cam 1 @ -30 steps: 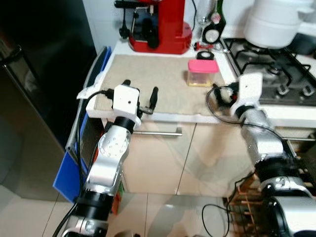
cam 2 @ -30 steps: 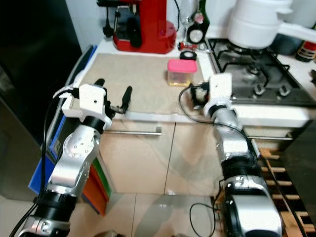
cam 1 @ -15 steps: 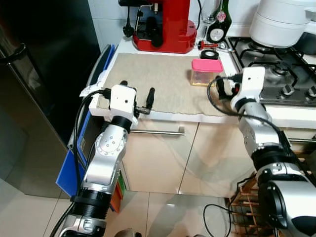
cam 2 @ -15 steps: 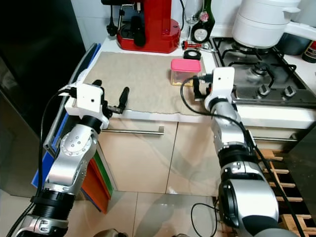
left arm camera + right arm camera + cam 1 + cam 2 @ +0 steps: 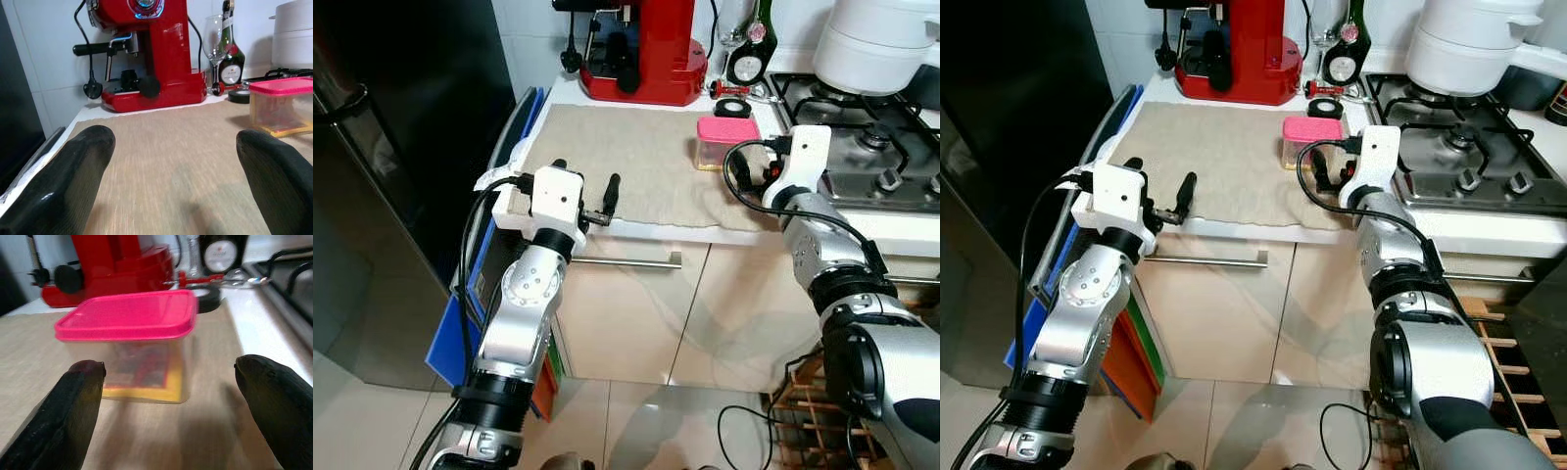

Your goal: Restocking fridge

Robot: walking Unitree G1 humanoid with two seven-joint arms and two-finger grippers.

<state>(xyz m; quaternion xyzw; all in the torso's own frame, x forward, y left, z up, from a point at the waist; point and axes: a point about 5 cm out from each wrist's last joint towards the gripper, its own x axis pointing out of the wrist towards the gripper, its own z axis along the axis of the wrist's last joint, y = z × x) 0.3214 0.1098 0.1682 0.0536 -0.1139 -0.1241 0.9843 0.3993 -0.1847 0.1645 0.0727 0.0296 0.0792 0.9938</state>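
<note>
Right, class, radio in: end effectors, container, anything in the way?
Right end effector open, not yet lined up on pink-lidded container, not touching. Left end effector open over the mat. Path to the container clear.

Clear plastic container [image 5: 128, 357] with glossy pink plastic lid [image 5: 128, 315]; it sits on a beige woven cloth mat [image 5: 626, 157], matt and slightly rough, over a smooth white countertop [image 5: 729, 235]. Glossy red plastic espresso machine [image 5: 159, 58], glass wine glass [image 5: 213, 41], dark glass bottle [image 5: 230, 54], shiny steel hob [image 5: 1449, 171] with matt black grates, glossy white pot [image 5: 1464, 44]. Cream smooth cabinet fronts [image 5: 626, 313] with brushed metal bar handle [image 5: 626, 261]; left gripper [image 5: 171, 161] and right gripper [image 5: 171, 396] fingers matt black rubbery, arms satin silver metal.
</note>
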